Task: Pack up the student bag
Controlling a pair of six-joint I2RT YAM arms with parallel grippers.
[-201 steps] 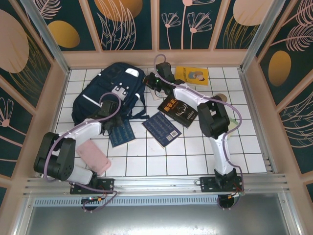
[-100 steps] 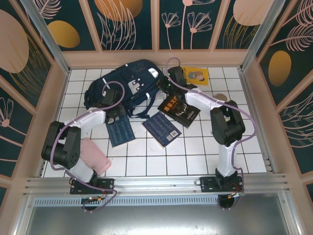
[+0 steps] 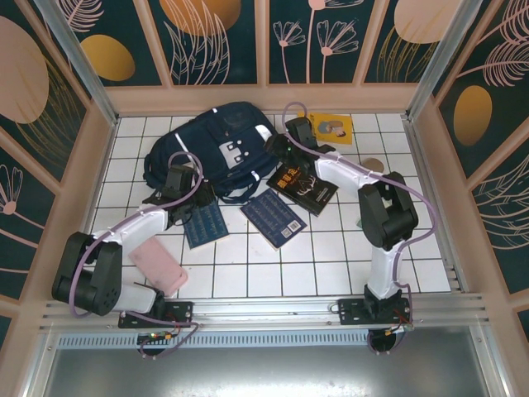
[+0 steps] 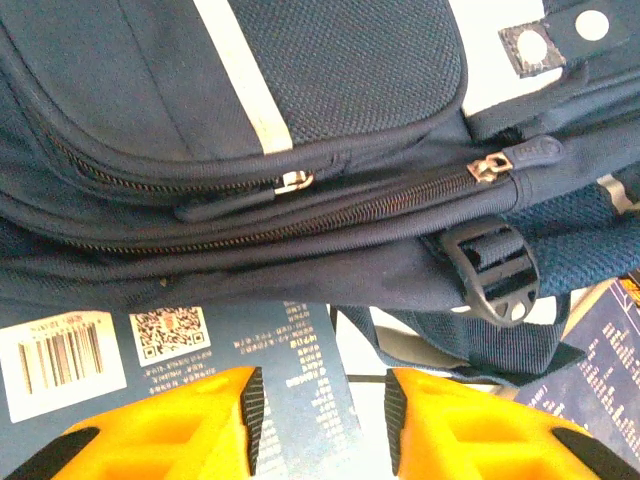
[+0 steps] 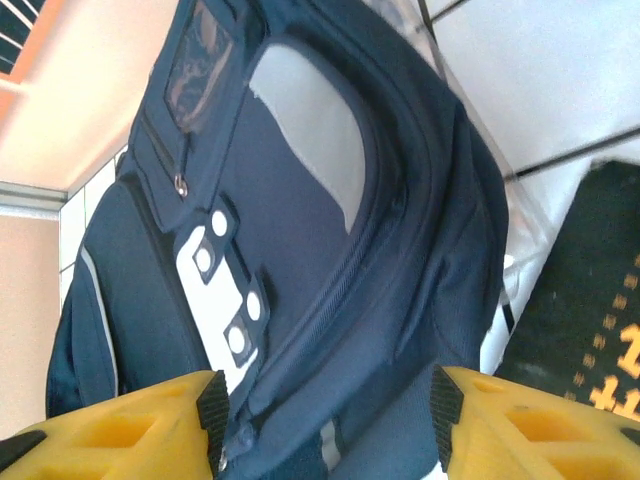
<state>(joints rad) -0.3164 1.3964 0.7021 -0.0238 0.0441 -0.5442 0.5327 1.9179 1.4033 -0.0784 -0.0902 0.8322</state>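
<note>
The student bag (image 3: 211, 145), a large navy backpack with white stripes and grey-white buckle patches, lies flat at the back of the tiled table. My left gripper (image 3: 185, 188) stands open at the bag's near edge, above a blue book (image 4: 200, 350). Nothing is between its fingers (image 4: 250, 415). Just beyond them run the bag's closed zippers (image 4: 490, 165) and a black buckle (image 4: 492, 272). My right gripper (image 3: 279, 149) is open at the bag's right end. Its wide-apart jaws frame the bag's fabric (image 5: 330, 300) without pinching it.
A blue book (image 3: 204, 222) and another blue book (image 3: 273, 217) lie in front of the bag. A black book (image 3: 302, 184) lies beside the right gripper and a yellow book (image 3: 326, 128) behind it. A pink pouch (image 3: 159, 265) sits near the left arm's base.
The bag was dragged to the right and turned, then settled. The right gripper has opened and let go of it. The left gripper has widened and drawn back to the bag's near edge.
</note>
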